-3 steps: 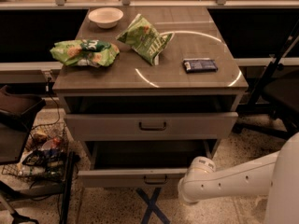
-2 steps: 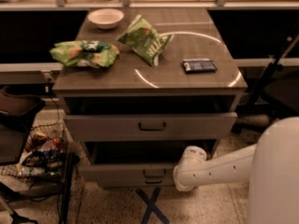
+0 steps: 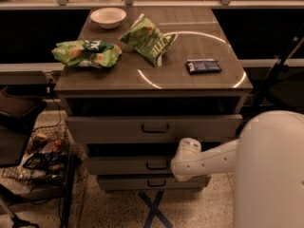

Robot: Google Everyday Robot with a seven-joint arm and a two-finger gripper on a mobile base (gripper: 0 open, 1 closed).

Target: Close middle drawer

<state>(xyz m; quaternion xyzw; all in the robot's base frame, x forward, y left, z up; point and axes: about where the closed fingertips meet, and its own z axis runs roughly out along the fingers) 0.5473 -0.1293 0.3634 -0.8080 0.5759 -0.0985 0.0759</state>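
Middle drawer [image 3: 128,165] further in, gripper [image 3: 178,161] at its front.

Dim, warm light falls from above onto the counter [image 3: 199,87], drawing a bright curved glare arc across it. Deep shadow fills the recesses above the drawers. The gripper [image 3: 184,161], at the middle drawer [image 3: 123,165] front, sits half-shaded.
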